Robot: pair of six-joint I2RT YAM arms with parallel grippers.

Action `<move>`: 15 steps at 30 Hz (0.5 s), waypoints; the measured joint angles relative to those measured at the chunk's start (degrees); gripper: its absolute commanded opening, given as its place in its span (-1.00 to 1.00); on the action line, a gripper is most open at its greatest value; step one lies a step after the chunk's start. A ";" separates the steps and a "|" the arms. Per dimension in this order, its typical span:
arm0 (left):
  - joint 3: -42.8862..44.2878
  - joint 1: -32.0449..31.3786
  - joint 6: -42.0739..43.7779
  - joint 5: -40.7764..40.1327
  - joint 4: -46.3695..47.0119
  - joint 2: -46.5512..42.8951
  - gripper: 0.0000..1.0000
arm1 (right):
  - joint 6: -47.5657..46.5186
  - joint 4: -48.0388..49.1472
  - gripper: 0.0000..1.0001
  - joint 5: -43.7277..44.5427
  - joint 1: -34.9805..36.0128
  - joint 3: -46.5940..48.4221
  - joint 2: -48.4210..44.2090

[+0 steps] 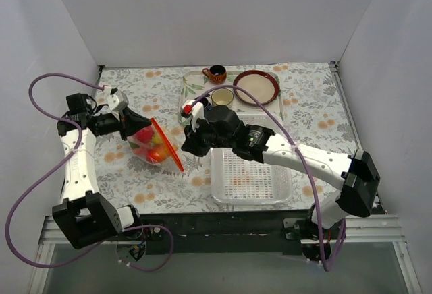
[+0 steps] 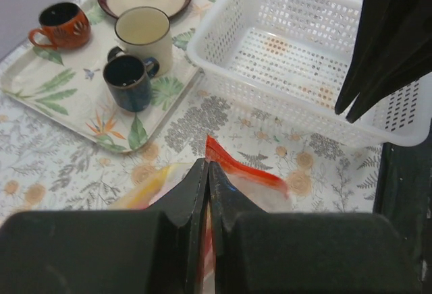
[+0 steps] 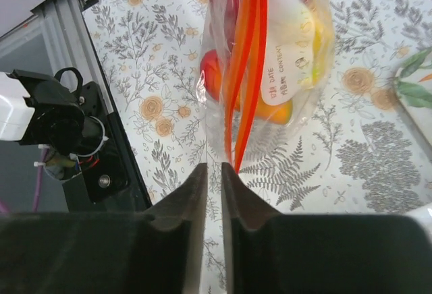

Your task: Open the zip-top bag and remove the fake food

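The zip-top bag (image 1: 154, 147) is clear, with its red-orange zip strip (image 1: 170, 147) on the right side. It holds fake food (image 1: 150, 144): red and orange fruits and something yellow. My left gripper (image 1: 129, 127) is shut on the upper end of the bag's red strip. In the left wrist view the jaws (image 2: 208, 167) pinch plastic and red strip (image 2: 246, 167). My right gripper (image 1: 183, 144) is at the strip's lower end. In the right wrist view its jaws (image 3: 214, 167) stand nearly together, and the thin gap between them is empty. An orange fruit (image 3: 278, 113) shows through the plastic.
A white slotted basket (image 1: 253, 201) stands right of the bag, under my right arm, and shows in the left wrist view (image 2: 270, 98). A leaf-print tray (image 1: 191, 90) at the back carries cups (image 2: 128, 81), with a red-rimmed plate (image 1: 256, 86) on it. The table's near edge and left arm base (image 3: 67, 132) lie close.
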 measured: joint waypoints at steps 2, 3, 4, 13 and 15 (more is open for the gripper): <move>-0.04 0.00 5.49 -0.79 -5.46 1.62 -0.99 | 1.57 1.75 -0.92 -0.42 0.02 -1.33 1.66; -0.07 0.00 7.54 -1.16 -7.56 2.29 -0.97 | 2.40 2.54 -0.95 -0.59 0.02 -2.47 2.38; -0.09 0.00 10.08 -1.55 -9.86 3.06 -0.96 | 3.32 2.80 -0.97 -0.63 0.02 -3.56 3.04; -4.26 -0.04 18.80 -3.65 -18.05 5.57 -0.77 | 8.26 5.95 -0.97 -0.35 1.03 -7.43 7.69; -4.13 -0.07 18.71 -3.56 -18.71 5.07 -0.70 | 8.52 6.82 -0.97 0.76 1.29 -6.91 8.57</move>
